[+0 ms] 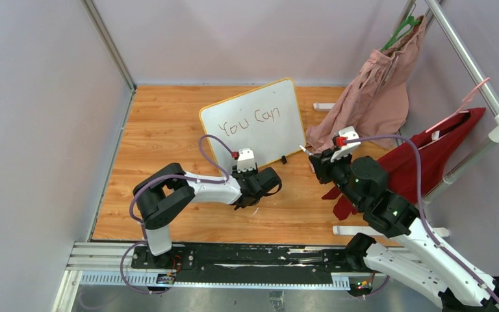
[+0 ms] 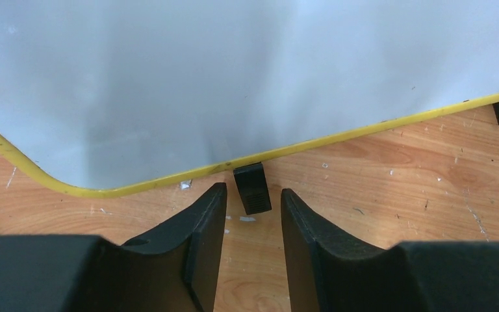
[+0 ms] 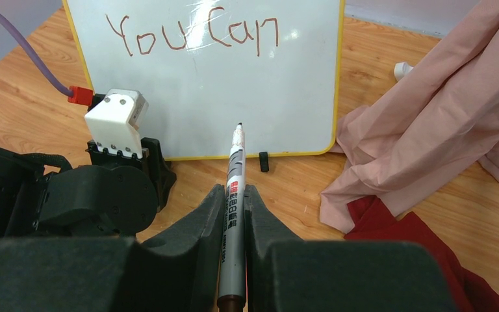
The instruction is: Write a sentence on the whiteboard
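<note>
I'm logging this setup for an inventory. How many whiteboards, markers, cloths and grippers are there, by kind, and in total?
Whiteboard: 1
Marker: 1
Cloths: 2, the pink cloth and the red cloth
Grippers: 2, the left gripper and the right gripper
Total: 6

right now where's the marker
In the right wrist view, the marker is clamped in the right gripper, tip aimed at the blank lower half of the whiteboard, under "You Can".
</note>
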Robot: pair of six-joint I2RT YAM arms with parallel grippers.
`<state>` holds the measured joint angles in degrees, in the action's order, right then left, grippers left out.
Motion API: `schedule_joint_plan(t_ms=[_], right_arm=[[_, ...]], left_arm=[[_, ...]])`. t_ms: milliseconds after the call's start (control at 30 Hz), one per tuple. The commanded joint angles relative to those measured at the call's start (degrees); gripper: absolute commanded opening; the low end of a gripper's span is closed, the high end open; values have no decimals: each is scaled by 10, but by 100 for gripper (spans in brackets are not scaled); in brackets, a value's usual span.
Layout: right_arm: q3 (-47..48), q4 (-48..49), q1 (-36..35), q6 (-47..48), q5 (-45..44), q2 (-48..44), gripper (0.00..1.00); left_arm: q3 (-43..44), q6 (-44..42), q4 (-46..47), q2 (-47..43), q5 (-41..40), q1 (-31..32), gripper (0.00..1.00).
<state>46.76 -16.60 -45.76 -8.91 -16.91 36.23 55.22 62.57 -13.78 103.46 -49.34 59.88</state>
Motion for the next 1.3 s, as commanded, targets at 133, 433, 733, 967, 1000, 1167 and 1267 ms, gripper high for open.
schedule_joint_plan(t_ms=[133,433,733,967,1000,1167,1267], right_arm=[[-2,19,-7,12,7,2,0],[-6,18,-7,4,7,1,0],[-8,19,-7,-2,9,2,0],[-6,20,-7,-7,17,0,0],[-5,20,-7,-6,18,1,0],[5,18,-7,3,27,3,0],[8,20,-7,7,33,7,0]], left_arm=[[-13,-10,19,9,-37,-4,36],[-40,-5,20,-3,-37,-10,24],[-77,-14,31,-39,-32,-10,23],[-83,-50,34,-82,18,-10,38],[-85,-56,35,-92,30,-9,42],[-121,-96,34,-186,87,0,70],[-146,-132,15,-279,114,0,80]])
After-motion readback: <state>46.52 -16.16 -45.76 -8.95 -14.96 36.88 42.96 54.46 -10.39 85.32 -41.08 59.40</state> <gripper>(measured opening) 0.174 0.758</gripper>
